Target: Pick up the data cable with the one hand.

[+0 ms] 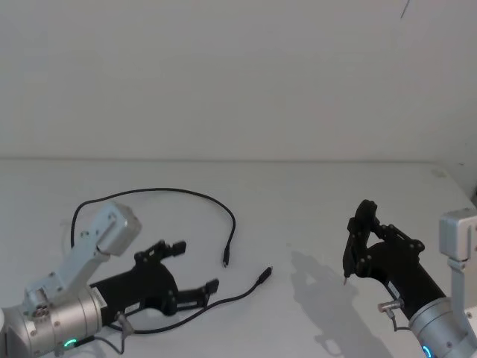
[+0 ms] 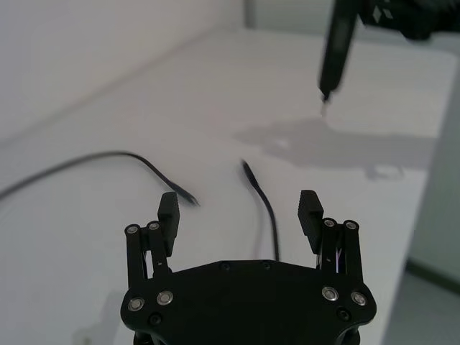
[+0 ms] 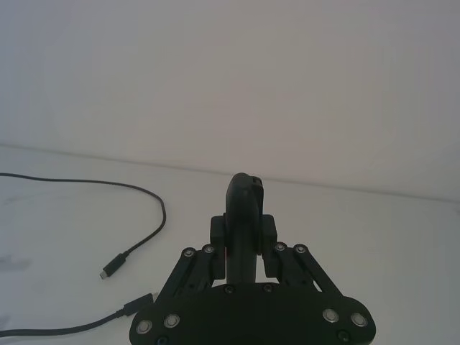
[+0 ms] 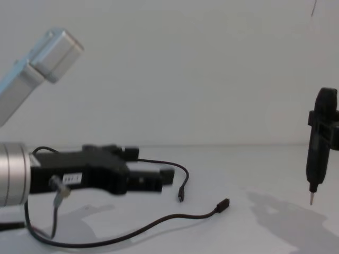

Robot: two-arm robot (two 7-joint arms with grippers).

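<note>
The left end effector (image 1: 194,266) is held low over the white bench (image 1: 313,194), at about 7 o'clock in the head view. Its two fingers (image 2: 169,210) are spread wide, and nothing is held between them. It is pointed toward about 2 o'clock.

The data cable (image 1: 195,195) is laid flat on the bench. A big loop is made from 9 o'clock, over the top at 12 o'clock, and down to one small plug (image 1: 224,261) near the middle. The other part passes below the end effector and out to the second plug (image 1: 264,275), at about 3 o'clock from the fingertips. In the left wrist view this second part is seen lying in the gap between the open fingers. That is likely why the fingers are set so wide: room is left for the thin cable to be taken from both sides.

The cable does not seem to be touched yet. The task is judged to be near its start, with the grasp not yet made. Next, the end effector would need to be lowered until the fingertips are beside the cable, and then closed. The cable is thin and floppy, so it could be missed or pushed away.

The right end effector (image 1: 356,246) is parked at about 4 o'clock, well apart from the cable, so the way is not blocked.
</note>
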